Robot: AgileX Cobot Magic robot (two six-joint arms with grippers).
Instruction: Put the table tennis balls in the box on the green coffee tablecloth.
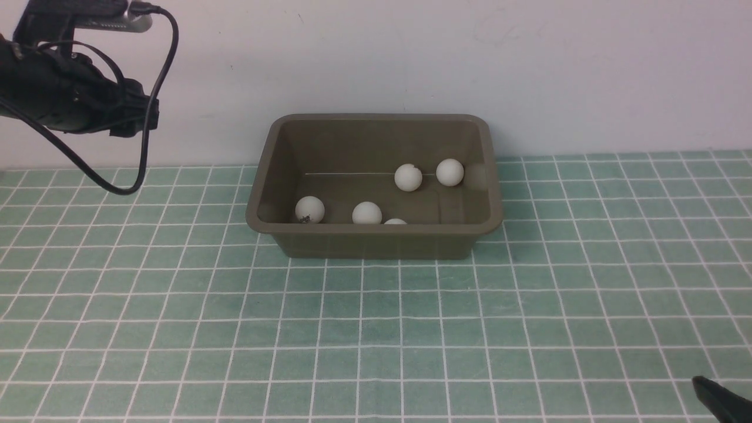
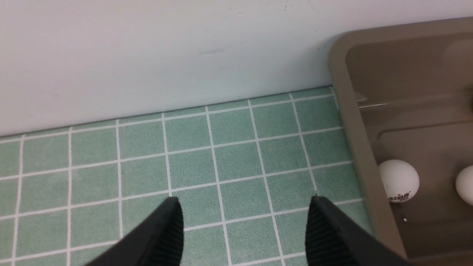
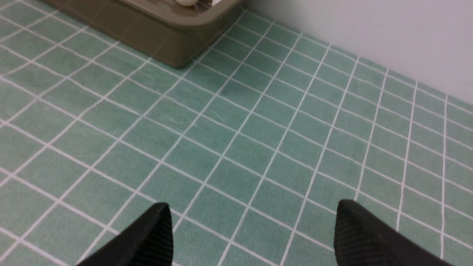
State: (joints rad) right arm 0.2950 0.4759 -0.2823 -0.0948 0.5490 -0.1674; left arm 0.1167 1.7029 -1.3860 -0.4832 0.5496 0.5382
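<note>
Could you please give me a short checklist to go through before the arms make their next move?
1. Balls in the box: five visible, including one near its left wall; a sixth, cannot tell.
2. Stray balls on the cloth: none in any view, ok.
3. Left hand: open and holding nothing, ok.
4. Right hand: open and holding nothing, ok.
5. Box upright on the cloth by the wall: ok.
6. Left hand away from the box rim: well clear of it, ok.
</note>
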